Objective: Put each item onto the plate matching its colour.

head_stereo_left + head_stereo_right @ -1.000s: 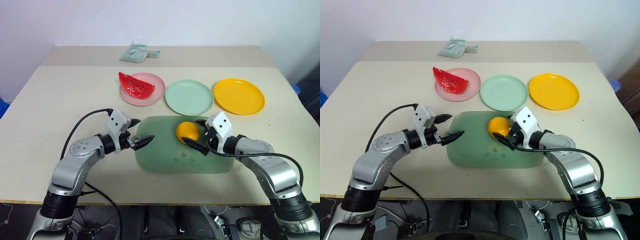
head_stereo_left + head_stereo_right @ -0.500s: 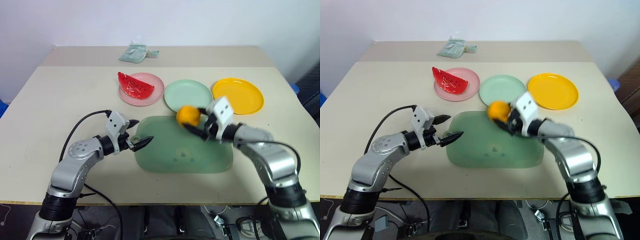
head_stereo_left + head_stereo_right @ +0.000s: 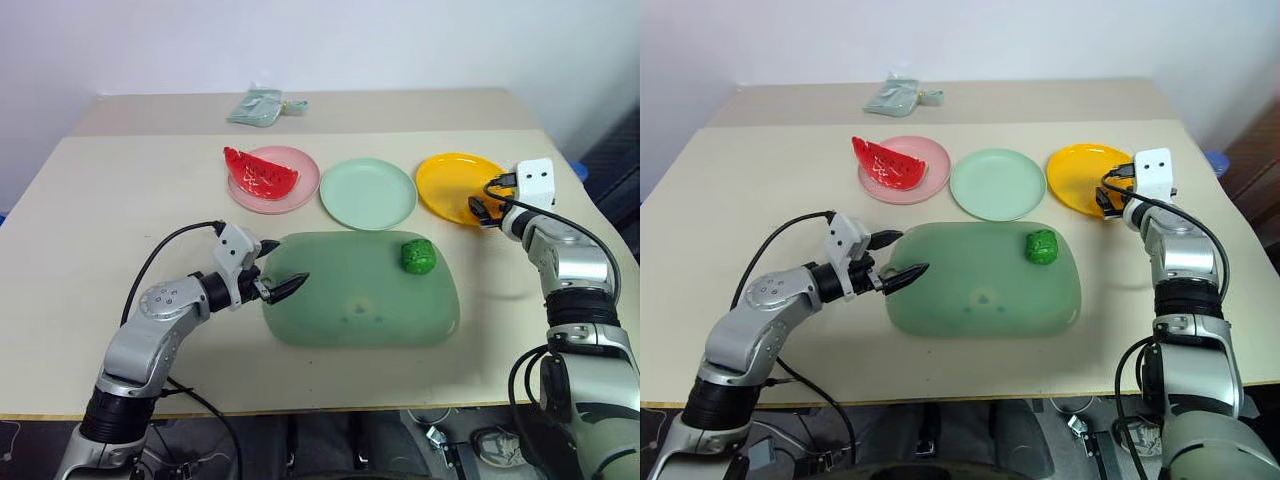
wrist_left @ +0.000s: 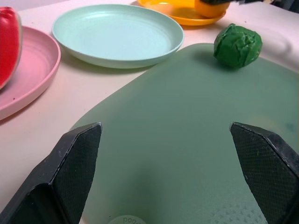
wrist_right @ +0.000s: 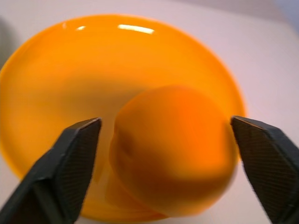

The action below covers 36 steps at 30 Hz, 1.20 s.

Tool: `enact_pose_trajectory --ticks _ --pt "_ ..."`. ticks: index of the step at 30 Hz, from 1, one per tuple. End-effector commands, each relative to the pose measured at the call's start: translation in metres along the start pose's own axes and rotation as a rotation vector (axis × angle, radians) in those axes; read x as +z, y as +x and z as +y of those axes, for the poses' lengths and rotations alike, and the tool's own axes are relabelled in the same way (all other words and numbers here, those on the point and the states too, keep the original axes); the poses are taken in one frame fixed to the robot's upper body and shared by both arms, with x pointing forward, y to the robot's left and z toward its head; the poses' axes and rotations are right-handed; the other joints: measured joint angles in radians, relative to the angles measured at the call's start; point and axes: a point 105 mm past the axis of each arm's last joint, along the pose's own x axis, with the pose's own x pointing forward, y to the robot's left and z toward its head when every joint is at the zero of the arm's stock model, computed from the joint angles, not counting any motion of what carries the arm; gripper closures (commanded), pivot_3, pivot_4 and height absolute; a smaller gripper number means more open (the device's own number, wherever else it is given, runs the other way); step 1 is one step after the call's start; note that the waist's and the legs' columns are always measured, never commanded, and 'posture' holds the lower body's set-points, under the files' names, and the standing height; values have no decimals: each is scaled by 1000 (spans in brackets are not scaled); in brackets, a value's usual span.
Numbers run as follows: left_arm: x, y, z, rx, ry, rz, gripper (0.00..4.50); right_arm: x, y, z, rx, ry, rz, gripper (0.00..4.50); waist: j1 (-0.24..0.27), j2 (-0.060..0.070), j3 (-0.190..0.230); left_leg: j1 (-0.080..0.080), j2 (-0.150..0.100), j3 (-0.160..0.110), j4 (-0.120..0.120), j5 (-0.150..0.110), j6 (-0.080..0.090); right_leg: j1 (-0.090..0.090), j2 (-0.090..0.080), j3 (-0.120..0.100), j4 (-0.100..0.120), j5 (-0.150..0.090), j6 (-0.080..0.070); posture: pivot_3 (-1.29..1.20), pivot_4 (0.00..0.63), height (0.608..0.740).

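The red watermelon wedge (image 3: 262, 172) lies on the pink plate (image 3: 300, 190). Beside it the mint green plate (image 3: 368, 192) holds nothing. A bumpy dark-green ball (image 3: 418, 255) rests on the pale green mat (image 3: 360, 295), near its far right corner. The round orange (image 5: 173, 149) sits at the near rim of the yellow plate (image 3: 450, 180), between the spread fingers of my right gripper (image 3: 480, 210), with a gap showing on one side. My left gripper (image 3: 283, 264) hovers open over the mat's left edge, holding nothing.
A folded pale green cloth (image 3: 255, 106) lies at the back of the table. The mat takes up the middle of the table in front of the three plates. A black cable (image 3: 170, 250) loops beside my left arm.
My right arm swung right and away from me, carrying the orange from the mat to the yellow plate, and its fingers spread. The green ball it covered now shows. The left arm stayed put.
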Motion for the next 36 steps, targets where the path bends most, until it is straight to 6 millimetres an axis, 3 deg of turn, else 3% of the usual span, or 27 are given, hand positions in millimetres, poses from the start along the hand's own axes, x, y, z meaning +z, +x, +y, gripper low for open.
enact_pose_trajectory --ticks 1,3,6,9,20,22,24,25,30,33,36 --pt "15 -5 -4 -8 57 -55 0 48 -27 17 176 -76 -225 55 5 0 0 0 0 0 0 0 0 0 0 0 0 0 0 0 150 740" --pt "16 -7 -8 -39 58 -63 0 48 -51 44 360 -121 -260 55 11 0 0 -1 0 -1 0 0 0 0 0 0 0 0 0 0 150 740" --pt "18 -6 -19 -112 71 -68 0 21 -92 92 652 -201 -196 55 19 0 0 0 0 -1 0 -1 2 2 0 -1 0 0 0 0 150 740" --pt "17 -4 -21 -138 76 -62 0 -2 -103 106 692 -218 -121 55 22 0 0 2 0 -2 0 -4 7 5 -1 -1 -2 0 0 0 150 740" --pt "18 -2 -20 -142 80 -58 0 -27 -83 105 577 -208 -38 55 11 0 0 7 -1 -1 -2 -4 6 7 -2 0 -2 0 0 0 150 740" --pt "17 -3 -19 -137 80 -58 0 -26 -84 109 595 -201 -41 936 11 0 0 7 -1 -1 -2 -3 6 7 -2 0 -2 0 0 0 150 740" --pt "17 -3 -19 -130 81 -57 0 -19 -85 112 601 -204 -72 1824 10 0 0 7 -1 -1 -2 -4 6 7 -2 0 -2 0 0 0 150 740" --pt "17 -3 -18 -126 81 -57 0 -16 -86 113 603 -206 -87 1986 10 0 0 7 -1 -1 -2 -4 6 7 -2 0 -2 0 0 0 150 740" --pt "12 -8 -7 -56 87 -48 0 21 -79 120 580 -178 -216 2009 6 0 0 7 -1 -1 -2 -4 6 7 -2 0 -2 0 0 0 150 740" --pt "8 -15 7 21 79 -40 0 38 -54 126 486 -144 -250 2009 0 0 0 8 0 -1 -3 -3 5 6 -1 0 -2 0 0 0 150 740" --pt "5 -18 10 45 81 -32 0 41 -33 132 428 -128 -233 2009 7 0 0 9 -1 -1 -4 -2 3 6 -1 0 -1 0 -1 0 150 740"
